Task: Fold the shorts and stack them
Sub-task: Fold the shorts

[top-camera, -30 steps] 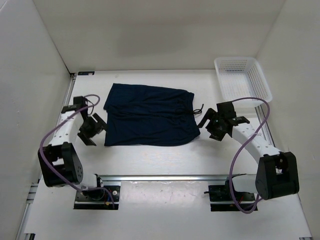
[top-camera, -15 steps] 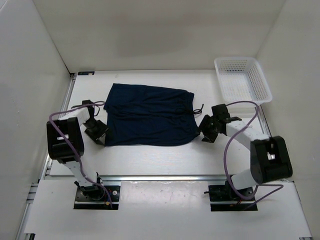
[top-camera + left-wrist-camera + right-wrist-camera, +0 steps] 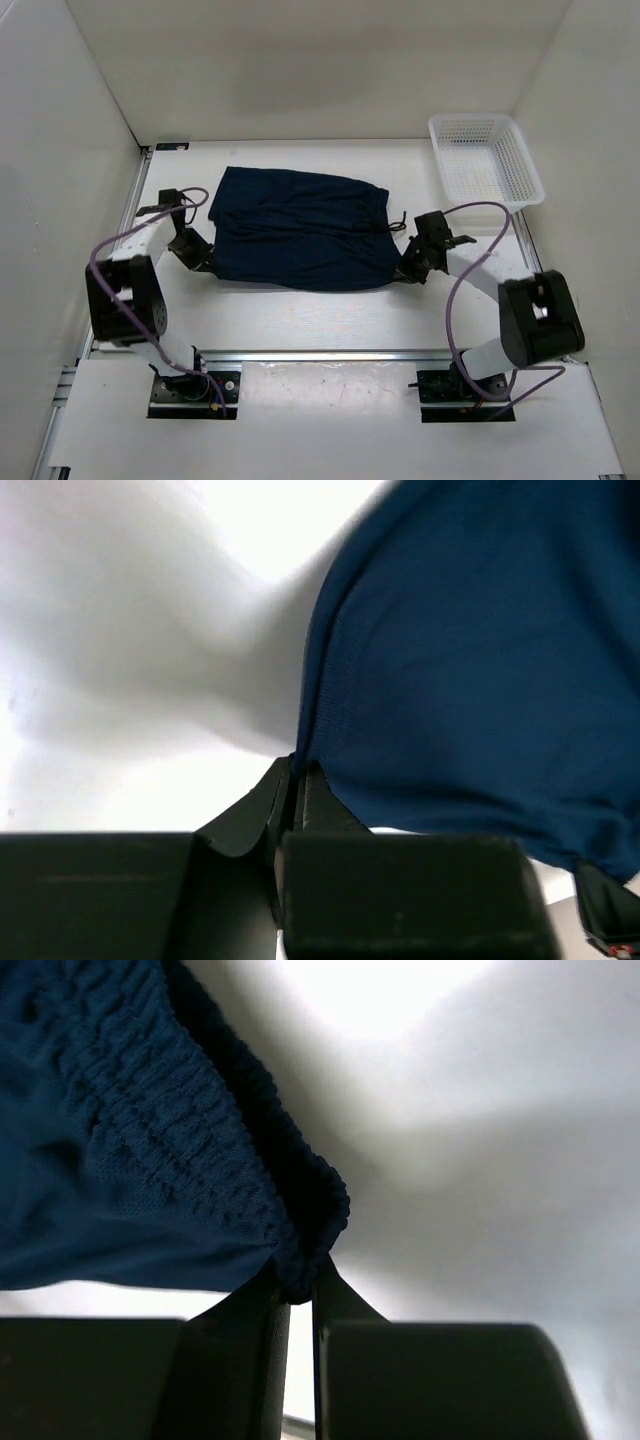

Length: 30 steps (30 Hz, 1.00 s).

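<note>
The dark navy shorts (image 3: 298, 228) lie spread flat in the middle of the table, waistband to the right. My left gripper (image 3: 203, 262) is shut on the near left hem corner of the shorts (image 3: 450, 660); the fabric edge is pinched between its black fingers (image 3: 318, 802). On the other side, my right gripper (image 3: 408, 268) is shut on the near right waistband corner, where the ribbed elastic band (image 3: 210, 1150) bunches between its fingers (image 3: 335, 1295). A thin dark drawstring (image 3: 398, 217) trails off the waist at the right.
A white plastic mesh basket (image 3: 484, 160) stands at the back right corner of the table. White walls close in the left, back and right sides. An aluminium rail (image 3: 330, 355) with both arm bases runs along the near edge.
Both grippers moved inward to the near corners of the shorts and closed on them: the left on the hem corner, the right on the waistband corner. The near edge has lifted slightly.
</note>
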Each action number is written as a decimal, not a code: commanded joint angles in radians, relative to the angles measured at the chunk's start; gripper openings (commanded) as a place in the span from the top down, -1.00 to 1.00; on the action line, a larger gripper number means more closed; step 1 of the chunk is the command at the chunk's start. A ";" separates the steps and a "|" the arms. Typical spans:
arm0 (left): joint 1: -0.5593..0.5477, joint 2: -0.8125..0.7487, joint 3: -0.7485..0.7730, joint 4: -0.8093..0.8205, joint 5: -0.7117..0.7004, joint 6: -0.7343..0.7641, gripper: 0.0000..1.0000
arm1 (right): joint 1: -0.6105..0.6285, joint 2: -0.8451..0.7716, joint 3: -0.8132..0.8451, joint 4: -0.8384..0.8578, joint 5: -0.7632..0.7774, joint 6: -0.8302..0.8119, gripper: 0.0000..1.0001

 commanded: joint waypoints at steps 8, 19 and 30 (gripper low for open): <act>-0.005 -0.446 -0.120 -0.137 -0.003 -0.020 0.79 | 0.001 -0.417 -0.111 -0.326 0.121 -0.021 1.00; -0.027 -0.271 0.311 -0.187 0.010 -0.012 0.79 | -0.008 -0.478 0.053 -0.513 0.262 -0.041 0.98; -0.097 0.439 1.260 -0.231 -0.084 0.008 0.79 | -0.091 0.055 0.591 -0.454 0.377 -0.150 0.98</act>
